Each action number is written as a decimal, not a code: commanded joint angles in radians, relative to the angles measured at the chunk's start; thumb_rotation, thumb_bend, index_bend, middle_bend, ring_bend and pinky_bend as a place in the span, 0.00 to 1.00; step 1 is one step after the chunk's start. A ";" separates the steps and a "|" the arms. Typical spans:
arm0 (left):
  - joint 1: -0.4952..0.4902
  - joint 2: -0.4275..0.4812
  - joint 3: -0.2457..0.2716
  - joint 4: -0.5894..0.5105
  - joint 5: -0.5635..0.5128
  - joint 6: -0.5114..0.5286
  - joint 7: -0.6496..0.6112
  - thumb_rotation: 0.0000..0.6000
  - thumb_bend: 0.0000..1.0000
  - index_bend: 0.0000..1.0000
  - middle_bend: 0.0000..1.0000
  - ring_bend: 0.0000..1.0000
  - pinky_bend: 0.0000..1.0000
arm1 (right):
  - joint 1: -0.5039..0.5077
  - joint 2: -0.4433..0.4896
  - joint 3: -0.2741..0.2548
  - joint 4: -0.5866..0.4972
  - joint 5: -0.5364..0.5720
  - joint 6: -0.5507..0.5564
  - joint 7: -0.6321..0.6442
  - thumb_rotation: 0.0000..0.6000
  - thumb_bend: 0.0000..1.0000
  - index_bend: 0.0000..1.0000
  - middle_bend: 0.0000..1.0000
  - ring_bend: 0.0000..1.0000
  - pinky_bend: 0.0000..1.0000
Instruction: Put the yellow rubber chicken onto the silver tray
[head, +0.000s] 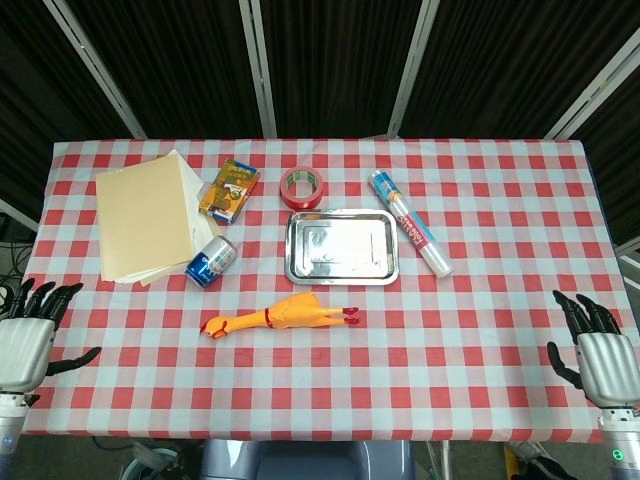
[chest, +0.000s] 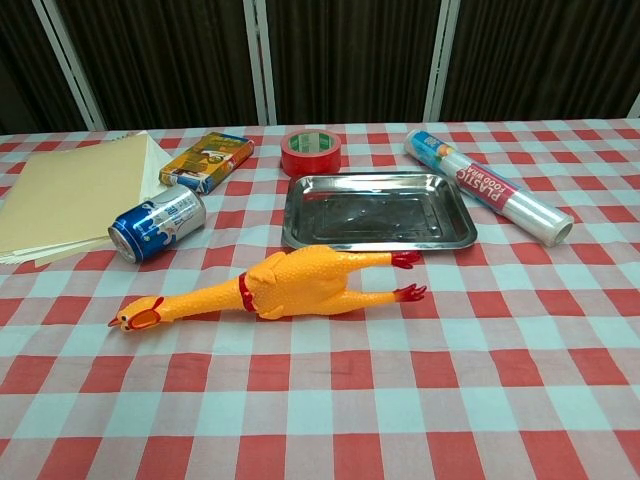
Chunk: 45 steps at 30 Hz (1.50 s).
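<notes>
The yellow rubber chicken (head: 280, 317) (chest: 272, 286) lies flat on the checked cloth, head to the left and red feet to the right. Just behind it sits the silver tray (head: 295, 272) (chest: 298, 236), with nothing in it. My left hand (head: 26, 339) hovers at the table's near left corner, fingers spread and holding nothing. My right hand (head: 597, 354) is at the near right corner, also spread and holding nothing. Both hands are far from the chicken and appear only in the head view.
Left of the tray lie a blue can (head: 210, 262) on its side, a small printed box (head: 229, 188) and a stack of tan paper (head: 148, 216). A red tape roll (head: 301, 186) sits behind the tray, and a wrap roll (head: 410, 235) lies to its right.
</notes>
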 joint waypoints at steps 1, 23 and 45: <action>-0.040 -0.024 -0.007 -0.008 0.016 -0.047 0.012 1.00 0.07 0.17 0.23 0.15 0.07 | 0.003 -0.001 -0.001 0.000 -0.005 -0.002 0.001 1.00 0.46 0.09 0.21 0.12 0.16; -0.391 -0.297 -0.113 -0.066 -0.209 -0.515 0.189 1.00 0.13 0.19 0.26 0.23 0.24 | -0.006 0.003 -0.013 0.001 -0.011 0.002 0.042 1.00 0.46 0.09 0.21 0.12 0.16; -0.476 -0.481 -0.114 0.114 -0.394 -0.528 0.167 1.00 0.18 0.23 0.31 0.28 0.39 | -0.025 0.004 -0.019 0.006 -0.002 0.011 0.055 1.00 0.46 0.09 0.21 0.12 0.16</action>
